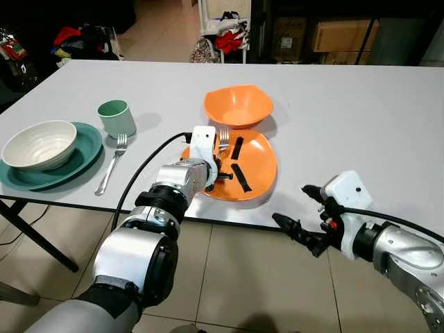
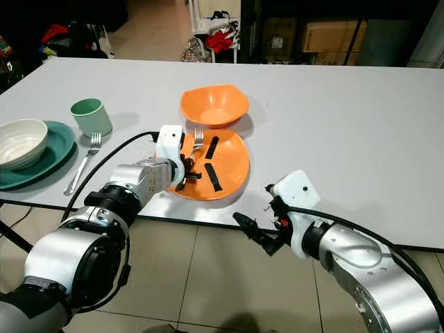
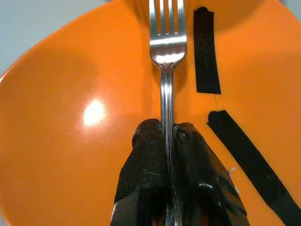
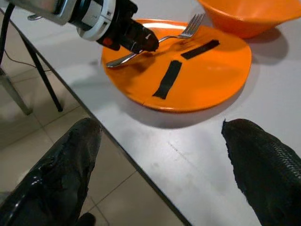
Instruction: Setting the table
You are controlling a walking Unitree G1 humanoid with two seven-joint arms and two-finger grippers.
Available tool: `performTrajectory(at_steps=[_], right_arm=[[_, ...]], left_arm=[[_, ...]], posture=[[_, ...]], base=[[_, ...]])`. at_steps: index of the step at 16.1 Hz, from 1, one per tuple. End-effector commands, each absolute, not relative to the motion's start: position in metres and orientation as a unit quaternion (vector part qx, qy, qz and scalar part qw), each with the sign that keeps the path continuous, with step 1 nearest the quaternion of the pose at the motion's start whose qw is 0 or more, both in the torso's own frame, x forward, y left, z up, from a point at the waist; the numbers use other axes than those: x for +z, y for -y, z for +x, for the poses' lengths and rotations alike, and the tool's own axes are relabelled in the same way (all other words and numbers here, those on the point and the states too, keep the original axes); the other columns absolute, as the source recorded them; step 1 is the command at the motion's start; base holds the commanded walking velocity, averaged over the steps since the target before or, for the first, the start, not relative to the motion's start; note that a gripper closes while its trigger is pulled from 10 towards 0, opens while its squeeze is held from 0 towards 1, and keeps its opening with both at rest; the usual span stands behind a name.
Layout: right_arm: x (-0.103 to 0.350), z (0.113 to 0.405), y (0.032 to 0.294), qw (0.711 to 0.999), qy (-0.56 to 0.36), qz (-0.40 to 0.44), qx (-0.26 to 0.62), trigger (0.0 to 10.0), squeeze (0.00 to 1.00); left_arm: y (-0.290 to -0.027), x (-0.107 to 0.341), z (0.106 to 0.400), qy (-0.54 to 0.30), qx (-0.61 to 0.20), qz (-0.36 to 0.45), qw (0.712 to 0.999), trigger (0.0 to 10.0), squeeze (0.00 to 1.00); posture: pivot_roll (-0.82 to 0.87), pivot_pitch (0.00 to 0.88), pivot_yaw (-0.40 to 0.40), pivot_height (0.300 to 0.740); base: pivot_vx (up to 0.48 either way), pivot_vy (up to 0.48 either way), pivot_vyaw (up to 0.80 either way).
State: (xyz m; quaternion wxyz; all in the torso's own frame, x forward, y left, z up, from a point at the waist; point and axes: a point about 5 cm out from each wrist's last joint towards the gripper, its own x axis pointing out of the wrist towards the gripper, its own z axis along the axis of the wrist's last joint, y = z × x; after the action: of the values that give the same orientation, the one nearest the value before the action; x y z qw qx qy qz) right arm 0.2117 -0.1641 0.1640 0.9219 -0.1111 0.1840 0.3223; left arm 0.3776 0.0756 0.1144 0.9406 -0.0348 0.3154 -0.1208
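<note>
My left gripper [image 3: 168, 136] is shut on the handle of a silver fork [image 3: 167, 42] and holds it over the left part of an orange plate [image 1: 258, 166] marked with two black tape strips. The fork's tines [image 1: 223, 137] point toward an orange bowl [image 1: 238, 104] just behind the plate. My right gripper [image 1: 300, 211] hangs open off the table's front edge, to the right of the plate, with nothing between its fingers [image 4: 61, 174]. At the left stand a white bowl [image 1: 39, 143] on a teal plate [image 1: 78, 159], a green cup [image 1: 116, 116] and a second fork [image 1: 112, 163].
The white table [image 1: 347, 118] has bare room to the right and behind the orange dishes. Tiled floor [image 1: 250, 277] lies below the front edge. Boxes and bags stand in the dark background beyond the table.
</note>
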Motion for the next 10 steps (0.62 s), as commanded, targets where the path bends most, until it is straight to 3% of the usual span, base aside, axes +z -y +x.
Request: performTrajectory(at_steps=[1,4,7,8,10], right_arm=[[0.165,0.208,0.160,0.916,-0.183,-0.111,0.340,10.0,0.00],[0.165,0.207,0.159,0.914,-0.184,-0.110,0.343,10.0,0.00],[0.165,0.207,0.158,0.914,-0.183,-0.107,0.347,10.0,0.00],[0.165,0.207,0.158,0.913,-0.182,-0.106,0.350,10.0,0.00],[0.167,0.207,0.159,0.912,-0.180,-0.105,0.354,10.0,0.00]], left_arm=[[-0.080,0.110,0.376,-0.333,-0.108,-0.024,0.936,10.0,0.13],[-0.084,0.111,0.378,-0.327,-0.094,-0.015,0.940,10.0,0.47],[-0.084,0.122,0.383,-0.303,-0.096,-0.060,0.946,10.0,0.78],[-0.084,0.125,0.384,-0.296,-0.100,-0.070,0.947,10.0,0.99],[-0.083,0.131,0.386,-0.287,-0.110,-0.071,0.949,10.0,1.00]], posture=[[-0.09,0.000,0.104,0.740],[-0.08,0.000,0.101,0.740],[-0.08,0.000,0.101,0.740],[-0.08,0.000,0.101,0.740],[-0.08,0.000,0.101,0.740]], base=[[0.000,0.000,0.00],[0.000,0.000,0.00],[0.000,0.000,0.00],[0.000,0.000,0.00],[0.000,0.000,0.00]])
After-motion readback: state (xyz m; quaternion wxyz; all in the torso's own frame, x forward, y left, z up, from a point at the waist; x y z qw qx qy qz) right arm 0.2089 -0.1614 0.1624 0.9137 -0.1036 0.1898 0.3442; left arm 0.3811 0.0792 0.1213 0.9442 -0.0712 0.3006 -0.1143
